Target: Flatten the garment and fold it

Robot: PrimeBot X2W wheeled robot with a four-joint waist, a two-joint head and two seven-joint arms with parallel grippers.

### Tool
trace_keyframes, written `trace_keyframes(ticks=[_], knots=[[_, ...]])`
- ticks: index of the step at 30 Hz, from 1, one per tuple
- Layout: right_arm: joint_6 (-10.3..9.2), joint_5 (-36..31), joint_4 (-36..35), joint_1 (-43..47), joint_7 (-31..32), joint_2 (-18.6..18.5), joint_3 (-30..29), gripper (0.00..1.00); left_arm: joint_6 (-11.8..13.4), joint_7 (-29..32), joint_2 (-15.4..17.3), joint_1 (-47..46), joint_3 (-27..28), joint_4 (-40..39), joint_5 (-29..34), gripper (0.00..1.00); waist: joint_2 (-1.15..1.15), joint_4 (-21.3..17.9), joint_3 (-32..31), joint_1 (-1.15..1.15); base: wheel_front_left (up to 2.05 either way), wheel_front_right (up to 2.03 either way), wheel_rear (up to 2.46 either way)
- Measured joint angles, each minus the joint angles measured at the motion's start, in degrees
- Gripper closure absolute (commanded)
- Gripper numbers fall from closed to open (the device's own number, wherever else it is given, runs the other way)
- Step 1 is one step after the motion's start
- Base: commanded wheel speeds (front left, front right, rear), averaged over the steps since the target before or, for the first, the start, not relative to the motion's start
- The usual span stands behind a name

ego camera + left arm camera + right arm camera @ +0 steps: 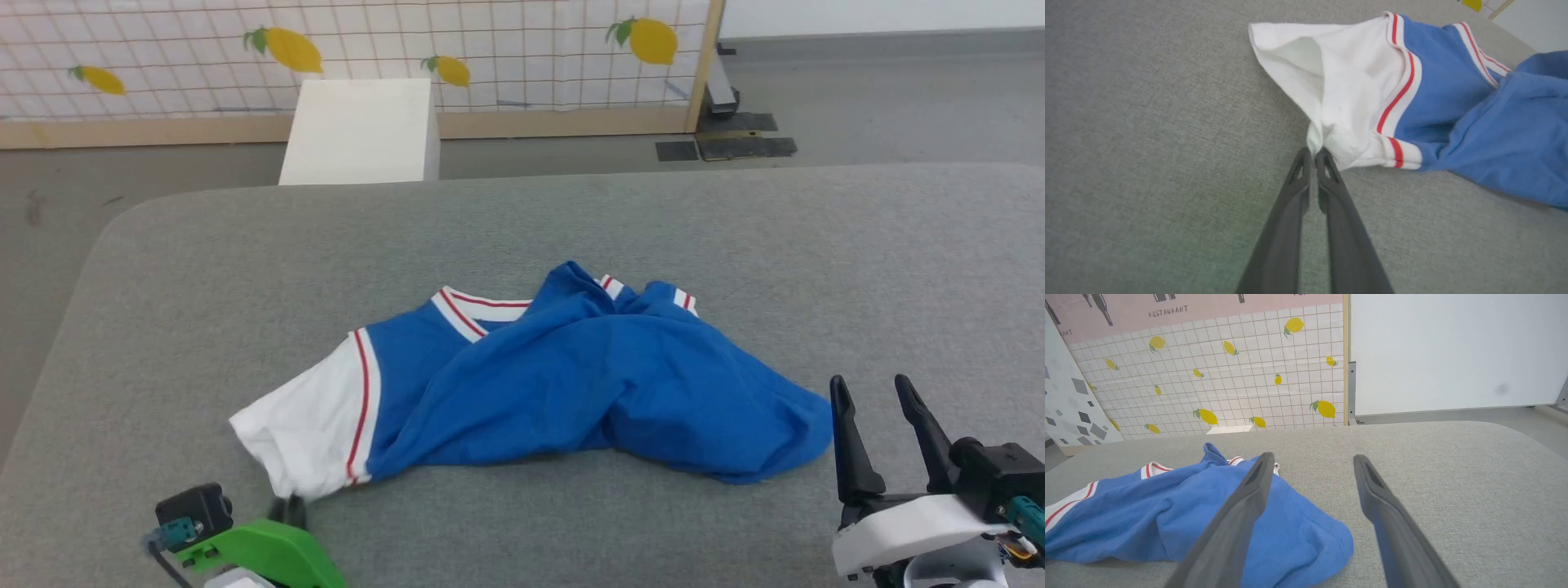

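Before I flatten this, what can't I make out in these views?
- Left wrist view: whether the left pincer truly grips the white sleeve of the crumpled bright blue jersey; bunched cloth at the tips hides the contact.
- Head view: that pincer's fingers, mostly behind its green housing.
- Head view: the jersey's other sleeve and hem, buried under blue folds.

The word "RESTAURANT" point(1168, 311) stands in dark capitals on the pink panel point(1216, 318) above the lemon-printed tiled wall point(1229, 384), seen in the right wrist view. Further left on the same panel, the letters "ANT" point(1066, 332) end a second word whose start is cut off. At the top edge, more dark lettering point(1300, 295) is cropped and unreadable.
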Motion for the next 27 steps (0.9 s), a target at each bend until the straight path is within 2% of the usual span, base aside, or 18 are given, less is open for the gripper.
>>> trace_keyframes(ticks=[5,8,13,19,24,27], knots=[[0.0,-0.73,0.0,-0.19,1.01,0.0,0.32,0.0,-4.1,-11.46,-0.82,-0.54,1.01,-3.1,2.19,0.0,0.0,1.44,0.02,0.0,0.0,0.0,0.0],[0.0,-2.05,0.19,-2.03,3.21,0.0,0.98,0.0,-6.5,-14.71,-1.52,-1.6,0.89,-3.48,5.33,0.0,0.0,1.86,0.43,0.0,0.0,0.0,0.0],[0.0,-4.58,2.61,-8.61,9.27,0.04,2.12,0.0,-9.91,-15.43,-4.15,-3.57,3.65,-7.1,12.67,0.0,0.0,1.88,1.98,0.0,0.0,0.0,0.0],[0.0,-7.04,10.32,-17.48,19.31,0.04,1.71,0.0,-16.17,-15.63,-9.26,-4.04,8.28,-10.69,20.59,0.0,0.0,1.98,5.07,0.0,0.0,0.0,0.0],[0.0,-8.93,17.67,-21.87,31.69,0.02,-0.18,0.0,-20.76,-15.63,-12.65,-5.17,11.61,-11.11,24.63,0.0,0.0,2.57,8.0,0.0,0.0,0.0,0.0],[0.0,-10.71,20.19,-23.15,38.24,-0.01,-1.35,0.0,-22.5,-15.63,-13.71,-6.35,13.08,-11.15,26.79,0.0,0.0,3.08,9.56,0.0,0.0,0.0,0.0]])
